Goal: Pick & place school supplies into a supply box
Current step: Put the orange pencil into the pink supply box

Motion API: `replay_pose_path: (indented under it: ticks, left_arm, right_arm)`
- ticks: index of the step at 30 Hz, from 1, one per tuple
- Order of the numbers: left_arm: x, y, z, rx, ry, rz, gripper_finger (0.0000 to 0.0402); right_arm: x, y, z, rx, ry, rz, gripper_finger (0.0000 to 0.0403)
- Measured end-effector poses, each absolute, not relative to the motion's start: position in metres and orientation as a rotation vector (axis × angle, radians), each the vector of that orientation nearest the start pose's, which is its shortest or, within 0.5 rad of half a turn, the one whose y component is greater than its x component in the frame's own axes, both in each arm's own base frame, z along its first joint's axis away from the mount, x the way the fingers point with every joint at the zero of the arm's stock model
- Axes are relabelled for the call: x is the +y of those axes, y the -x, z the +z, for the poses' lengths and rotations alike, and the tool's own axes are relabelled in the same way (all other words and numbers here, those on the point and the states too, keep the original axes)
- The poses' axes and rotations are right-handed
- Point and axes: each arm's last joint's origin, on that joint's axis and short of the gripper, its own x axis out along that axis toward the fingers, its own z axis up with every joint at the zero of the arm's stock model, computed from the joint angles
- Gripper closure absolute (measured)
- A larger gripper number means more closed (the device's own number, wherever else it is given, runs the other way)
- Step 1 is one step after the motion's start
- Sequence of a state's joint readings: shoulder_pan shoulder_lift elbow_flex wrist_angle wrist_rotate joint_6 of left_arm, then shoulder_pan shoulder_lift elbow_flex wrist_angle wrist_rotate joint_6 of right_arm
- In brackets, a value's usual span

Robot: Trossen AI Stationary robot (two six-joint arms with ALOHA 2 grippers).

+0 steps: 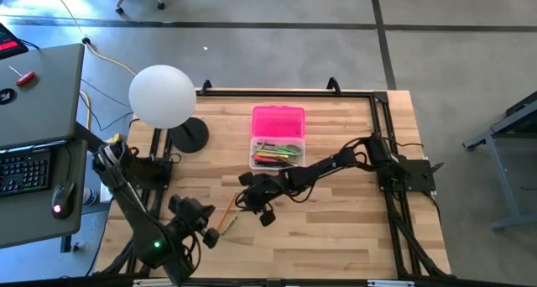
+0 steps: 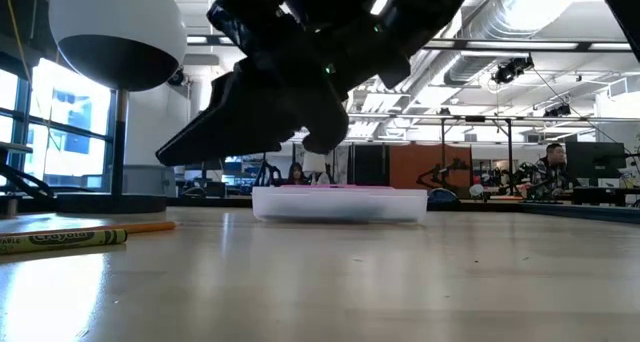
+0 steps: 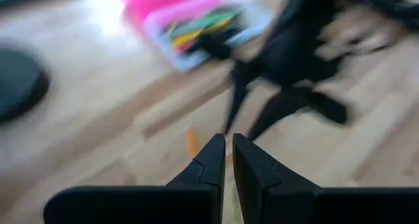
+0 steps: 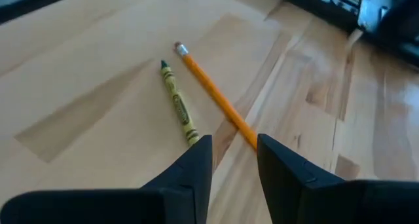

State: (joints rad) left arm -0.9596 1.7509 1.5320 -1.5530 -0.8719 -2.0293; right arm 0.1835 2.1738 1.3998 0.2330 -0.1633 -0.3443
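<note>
Near the wooden table's (image 1: 336, 228) front edge, the left gripper (image 3: 228, 160) hovers with fingers nearly together, holding nothing. Just beyond it, the right gripper (image 4: 234, 160), fingers slightly apart and empty, hangs over a thin orange pencil (image 4: 216, 101) and an olive-green crayon (image 4: 178, 105) labelled "Crayola". The two lie almost touching, so a pinch could catch both or roll one away. Farther back, the clear plastic supply box with pink lid (image 1: 278, 138) holds the remaining supplies.

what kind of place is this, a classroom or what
Probably a robotics lab or open workshop, not a classroom: exposed ceiling ducts, a concrete floor, and a desk with a keyboard beside the wooden robot table.
</note>
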Motion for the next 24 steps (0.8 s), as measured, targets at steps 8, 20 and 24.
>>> replay_pose_path:
  ticks: [8, 20, 24]
  left_arm:
    - [-0.225, -0.185, 0.231, 0.53, 0.531, 0.906, 0.0339]
    - [-0.214, -0.179, 0.272, 0.517, 0.487, 0.883, 0.0339]
    - [-0.213, -0.179, 0.274, 0.513, 0.476, 0.872, 0.0339]
  right_arm:
    - [0.077, -0.464, 0.141, 0.406, 0.456, 0.54, 0.0304]
    - [0.042, -0.49, 0.124, 0.365, 0.389, 0.564, 0.0304]
    - [0.044, -0.51, 0.112, 0.459, 0.378, 0.577, 0.0304]
